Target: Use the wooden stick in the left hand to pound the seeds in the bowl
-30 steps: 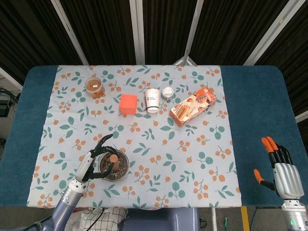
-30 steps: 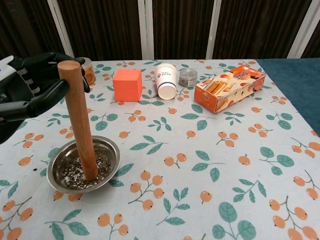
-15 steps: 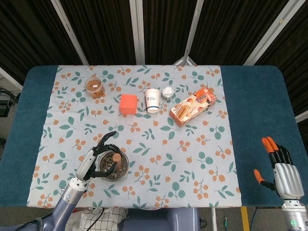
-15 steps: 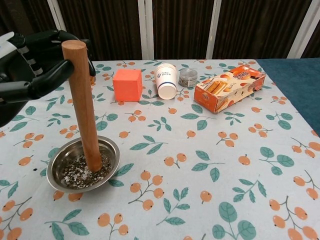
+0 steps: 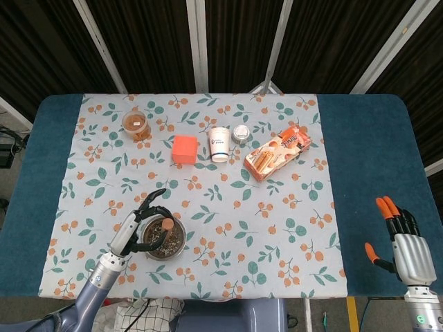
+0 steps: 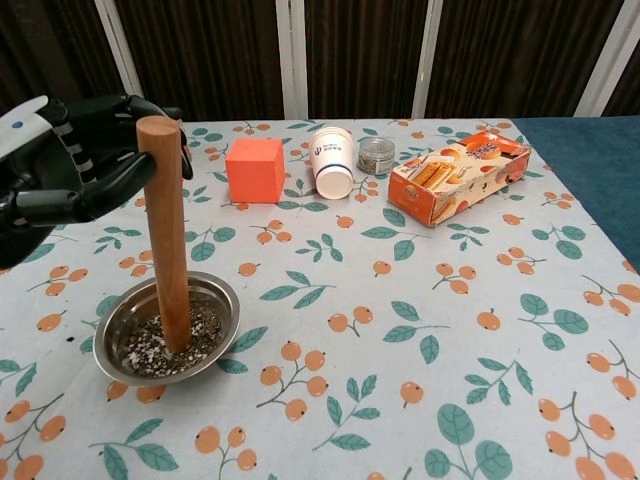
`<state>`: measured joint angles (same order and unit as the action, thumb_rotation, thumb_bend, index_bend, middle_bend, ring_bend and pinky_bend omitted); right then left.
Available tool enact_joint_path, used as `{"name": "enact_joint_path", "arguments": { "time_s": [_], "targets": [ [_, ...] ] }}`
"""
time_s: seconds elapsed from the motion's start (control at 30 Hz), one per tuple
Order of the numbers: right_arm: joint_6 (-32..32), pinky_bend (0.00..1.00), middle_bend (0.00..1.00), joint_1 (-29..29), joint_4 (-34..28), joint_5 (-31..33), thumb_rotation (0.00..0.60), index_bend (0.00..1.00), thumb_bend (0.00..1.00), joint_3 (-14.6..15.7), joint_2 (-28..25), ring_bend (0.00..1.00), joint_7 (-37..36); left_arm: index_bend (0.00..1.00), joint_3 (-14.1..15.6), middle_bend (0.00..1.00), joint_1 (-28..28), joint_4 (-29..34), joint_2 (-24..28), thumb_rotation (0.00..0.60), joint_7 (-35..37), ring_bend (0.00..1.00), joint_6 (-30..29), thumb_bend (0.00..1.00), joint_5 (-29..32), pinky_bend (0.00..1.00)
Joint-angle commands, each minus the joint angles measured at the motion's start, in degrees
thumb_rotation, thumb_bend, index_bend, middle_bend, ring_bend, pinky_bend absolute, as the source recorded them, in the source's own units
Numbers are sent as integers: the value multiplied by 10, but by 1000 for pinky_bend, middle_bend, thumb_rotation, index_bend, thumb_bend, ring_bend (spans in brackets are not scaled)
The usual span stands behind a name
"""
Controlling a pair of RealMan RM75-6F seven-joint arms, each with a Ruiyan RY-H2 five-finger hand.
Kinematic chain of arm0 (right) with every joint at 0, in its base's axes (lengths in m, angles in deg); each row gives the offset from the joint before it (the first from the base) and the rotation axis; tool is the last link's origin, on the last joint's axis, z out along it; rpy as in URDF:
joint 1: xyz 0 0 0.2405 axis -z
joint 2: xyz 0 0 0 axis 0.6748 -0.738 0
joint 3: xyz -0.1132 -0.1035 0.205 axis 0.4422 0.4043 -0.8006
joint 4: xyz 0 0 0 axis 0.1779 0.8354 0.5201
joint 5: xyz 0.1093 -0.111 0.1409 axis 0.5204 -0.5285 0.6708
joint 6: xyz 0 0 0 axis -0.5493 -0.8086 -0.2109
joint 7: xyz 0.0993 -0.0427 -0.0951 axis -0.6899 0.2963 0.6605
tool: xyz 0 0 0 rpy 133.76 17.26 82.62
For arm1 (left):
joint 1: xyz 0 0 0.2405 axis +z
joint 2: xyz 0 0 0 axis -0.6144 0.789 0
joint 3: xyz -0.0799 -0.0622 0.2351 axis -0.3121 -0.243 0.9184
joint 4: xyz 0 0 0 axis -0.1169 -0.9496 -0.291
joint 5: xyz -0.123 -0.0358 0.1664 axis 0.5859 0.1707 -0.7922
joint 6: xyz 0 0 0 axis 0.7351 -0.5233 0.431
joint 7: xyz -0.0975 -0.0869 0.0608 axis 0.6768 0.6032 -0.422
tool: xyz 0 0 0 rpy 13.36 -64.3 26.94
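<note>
A metal bowl [image 6: 225, 312] [image 5: 181, 244] of crushed seeds [image 6: 150, 352] sits near the front left of the flowered cloth. A wooden stick [image 6: 168, 240] [image 5: 167, 226] stands almost upright in it, its lower end down in the seeds. My left hand [image 6: 70, 160] [image 5: 136, 228], black-fingered, grips the stick near its top. My right hand [image 5: 408, 249] hovers over the table's front right corner, fingers apart, holding nothing; the chest view does not show it.
At the back of the cloth stand an orange cube [image 6: 254, 169], a white paper cup [image 6: 332, 160], a small tin [image 6: 376, 155], a snack box [image 6: 457, 175] and a jar [image 5: 136, 125]. Blue table surface [image 5: 367, 159] lies to the right.
The stick rose and leaned left half a second ago, then came back down into the seeds and stands straighter. My left hand dropped with it. The right hand stayed still.
</note>
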<state>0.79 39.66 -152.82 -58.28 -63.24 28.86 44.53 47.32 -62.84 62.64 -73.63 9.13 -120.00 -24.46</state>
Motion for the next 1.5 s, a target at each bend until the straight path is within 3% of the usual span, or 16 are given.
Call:
{"name": "enact_joint_path", "arguments": {
  "time_s": [0.03, 0.3, 0.67, 1.07, 1.37, 1.5],
  "targets": [
    [0, 0, 0, 0, 0, 0, 600, 0, 367, 0, 1, 0, 1, 567, 6, 573, 5, -11, -4, 600, 10, 66, 1, 843, 4, 0],
    [-4, 0, 0, 1, 0, -3, 600, 0, 366, 0, 1, 0, 2, 568, 12, 575, 11, -26, -10, 600, 21, 65, -6, 842, 0, 0],
    [-7, 0, 0, 2, 0, -3, 600, 0, 367, -1, -2, 0, -3, 568, -2, 575, 2, 22, 6, 600, -2, 66, -19, 842, -17, 0],
    [-9, 0, 0, 3, 0, -4, 600, 0, 367, -1, -3, 0, -8, 569, -31, 575, -11, 134, 67, 600, -85, 66, -21, 843, -28, 0],
    [-7, 0, 0, 3, -2, -3, 600, 0, 366, -1, -4, 0, -8, 569, -43, 575, -18, 149, 85, 600, -121, 66, 3, 843, -5, 0],
    [-7, 0, 0, 3, -2, -3, 600, 0, 367, -1, -5, 0, -11, 572, -71, 575, -28, 137, 99, 600, -214, 84, 39, 843, 40, 0]
  ]
}}
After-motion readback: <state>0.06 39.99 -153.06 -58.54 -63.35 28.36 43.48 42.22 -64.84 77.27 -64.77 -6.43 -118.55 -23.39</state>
